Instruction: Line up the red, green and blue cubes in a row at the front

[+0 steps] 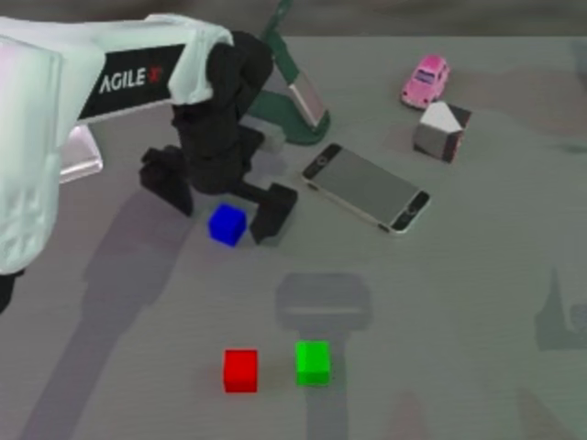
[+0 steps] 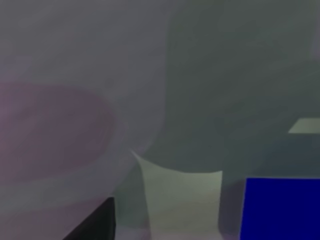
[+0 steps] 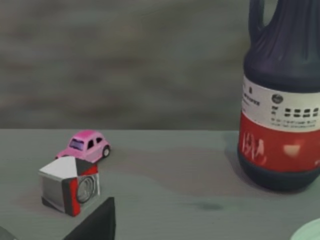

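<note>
The blue cube (image 1: 227, 225) sits on the table left of centre. My left gripper (image 1: 223, 213) is lowered around it and open, one dark finger on each side; the cube lies nearer the right-hand finger (image 1: 273, 213). The left wrist view shows the blue cube (image 2: 280, 210) close up and one fingertip (image 2: 97, 222). The red cube (image 1: 240, 370) and the green cube (image 1: 313, 362) stand side by side near the front edge, a small gap between them. My right arm is out of the top view; its gripper (image 3: 165, 234) is open and holds nothing.
A smartphone (image 1: 367, 188) lies flat right of the blue cube. Behind it stand a dark bottle (image 1: 298, 96), a pink toy car (image 1: 426, 79) and a grey-and-white block (image 1: 441, 130). A pale clear object (image 1: 81, 158) is under the left arm.
</note>
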`<state>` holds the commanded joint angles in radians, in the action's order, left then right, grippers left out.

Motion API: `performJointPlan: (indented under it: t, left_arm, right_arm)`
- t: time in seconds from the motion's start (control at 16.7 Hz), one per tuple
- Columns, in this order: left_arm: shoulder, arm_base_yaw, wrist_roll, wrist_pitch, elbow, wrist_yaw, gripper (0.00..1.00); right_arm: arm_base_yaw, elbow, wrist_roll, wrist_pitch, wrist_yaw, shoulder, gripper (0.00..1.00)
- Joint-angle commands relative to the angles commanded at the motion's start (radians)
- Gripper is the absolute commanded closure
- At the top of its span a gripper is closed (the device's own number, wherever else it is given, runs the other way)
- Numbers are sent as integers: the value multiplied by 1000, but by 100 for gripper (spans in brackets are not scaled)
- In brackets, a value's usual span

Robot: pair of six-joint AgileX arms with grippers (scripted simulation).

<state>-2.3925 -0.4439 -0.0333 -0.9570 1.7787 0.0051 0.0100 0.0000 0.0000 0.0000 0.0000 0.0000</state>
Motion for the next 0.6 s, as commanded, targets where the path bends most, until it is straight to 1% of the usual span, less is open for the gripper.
performJointPlan:
  t: [0.6]
  left_arm:
    - [0, 0, 0, 0, 0, 0, 90]
  right_arm:
    - [0, 0, 0, 0, 0, 0, 0]
